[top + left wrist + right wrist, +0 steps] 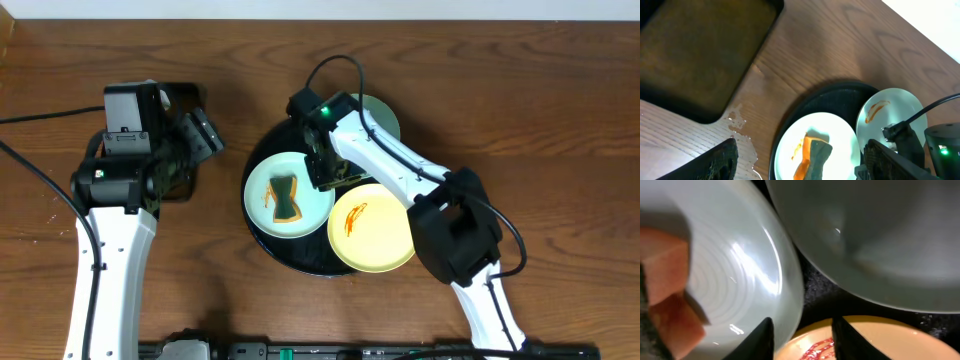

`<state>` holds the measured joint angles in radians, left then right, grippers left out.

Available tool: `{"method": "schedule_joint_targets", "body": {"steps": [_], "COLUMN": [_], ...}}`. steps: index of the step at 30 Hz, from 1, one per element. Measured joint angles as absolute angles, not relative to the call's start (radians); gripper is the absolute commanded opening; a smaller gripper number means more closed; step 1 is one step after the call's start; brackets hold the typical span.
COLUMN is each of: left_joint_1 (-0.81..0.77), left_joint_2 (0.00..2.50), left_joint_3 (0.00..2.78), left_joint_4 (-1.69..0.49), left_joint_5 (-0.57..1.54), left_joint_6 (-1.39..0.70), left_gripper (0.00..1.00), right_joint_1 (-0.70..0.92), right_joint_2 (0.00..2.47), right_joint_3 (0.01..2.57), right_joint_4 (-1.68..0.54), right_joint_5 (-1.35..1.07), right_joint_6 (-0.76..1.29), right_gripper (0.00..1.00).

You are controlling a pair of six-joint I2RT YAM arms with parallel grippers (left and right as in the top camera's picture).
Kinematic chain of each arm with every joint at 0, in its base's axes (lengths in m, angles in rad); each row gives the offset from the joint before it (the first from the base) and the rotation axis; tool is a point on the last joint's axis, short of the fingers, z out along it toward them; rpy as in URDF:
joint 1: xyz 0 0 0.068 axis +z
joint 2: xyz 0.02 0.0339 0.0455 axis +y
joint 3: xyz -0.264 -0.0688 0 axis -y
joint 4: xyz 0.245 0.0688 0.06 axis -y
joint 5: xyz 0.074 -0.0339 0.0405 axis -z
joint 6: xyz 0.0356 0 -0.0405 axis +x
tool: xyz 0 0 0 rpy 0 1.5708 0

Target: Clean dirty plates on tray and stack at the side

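The round black tray [262, 235] holds three plates. On its left lies a mint plate [262, 208] with an orange-and-green sponge [288, 196] on it. A yellow plate [385, 240] with an orange smear sits at the front right. A second mint plate [388, 115], also smeared [890, 107], lies at the back, partly under my right arm. My right gripper [330, 175] hangs low between the plates, jaws part-way in and astride the rim of the sponge plate [740, 265], with the yellow plate [880, 340] showing in the gap. My left gripper [205, 135] is open, left of the tray.
A rectangular black tray [180, 185] lies under my left arm at the left. Small water drops [740, 125] sit on the wood beside it. Cables run along my two arms.
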<state>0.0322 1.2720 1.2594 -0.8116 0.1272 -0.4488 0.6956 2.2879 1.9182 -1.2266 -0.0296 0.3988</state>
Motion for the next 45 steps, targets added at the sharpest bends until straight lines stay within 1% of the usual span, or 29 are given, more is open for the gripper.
{"method": "schedule_joint_targets", "body": {"steps": [3,4,11,14,17,20,23,30,31,32,33,38,39,40,45], "left_joint_1": [0.032,0.032,0.032,0.032,0.032,0.032,0.032,0.032,0.032,0.032,0.032,0.01,-0.002,-0.015,-0.073], "left_joint_2": [1.272,1.272,1.272,1.272,1.272,1.272,1.272,1.272,1.272,1.274,1.279,1.352,1.381,1.41,1.515], "left_joint_3": [1.259,1.259,1.259,1.259,1.259,1.259,1.259,1.259,1.257,1.255,1.252,1.226,1.22,1.217,1.216], "left_joint_4": [-0.812,-0.812,-0.812,-0.812,-0.812,-0.812,-0.822,-0.835,-0.839,-0.845,-0.85,-0.86,-0.867,-0.87,-0.867], "left_joint_5": [0.127,0.127,0.127,0.127,0.127,0.128,0.146,0.211,0.215,0.223,0.235,0.301,0.314,0.324,0.343], "left_joint_6": [-0.449,-0.449,-0.449,-0.449,-0.449,-0.449,-0.449,-0.453,-0.465,-0.478,-0.496,-0.531,-0.535,-0.54,-0.551], "left_gripper": [0.81,0.81,0.81,0.81,0.81,0.81,0.81,0.81,0.8,0.72,0.67,0.66,0.64,0.55,0.55], "right_joint_1": [0.698,0.698,0.698,0.698,0.698,0.698,0.698,0.693,0.693,0.693,0.692,0.688,0.688,0.688,0.687], "right_joint_2": [2.289,2.291,2.337,2.342,2.342,2.343,2.343,2.343,2.343,2.343,2.343,2.343,2.343,2.343,2.343], "right_joint_3": [1.918,1.918,1.917,1.917,1.917,1.917,1.917,1.917,1.917,1.917,1.917,1.917,1.917,1.917,1.917], "right_joint_4": [-1.225,-1.225,-1.221,-1.217,-1.214,-1.203,-1.188,-1.176,-1.176,-1.176,-1.175,-1.162,-1.161,-1.161,-1.161], "right_joint_5": [-0.031,-0.031,-0.031,-0.031,-0.031,-0.031,-0.032,-0.038,-0.038,-0.038,-0.04,-0.044,-0.044,-0.044,-0.045], "right_joint_6": [0.409,0.414,0.429,0.43,0.429,0.432,0.434,0.437,0.437,0.437,0.437,0.437,0.437,0.437,0.437], "right_gripper": [0.27,0.22,0.22,0.16,0.13,0.06,0.02,0.01,0.01,0.01,0.01,0.01,0.01,0.01,0.01]}}
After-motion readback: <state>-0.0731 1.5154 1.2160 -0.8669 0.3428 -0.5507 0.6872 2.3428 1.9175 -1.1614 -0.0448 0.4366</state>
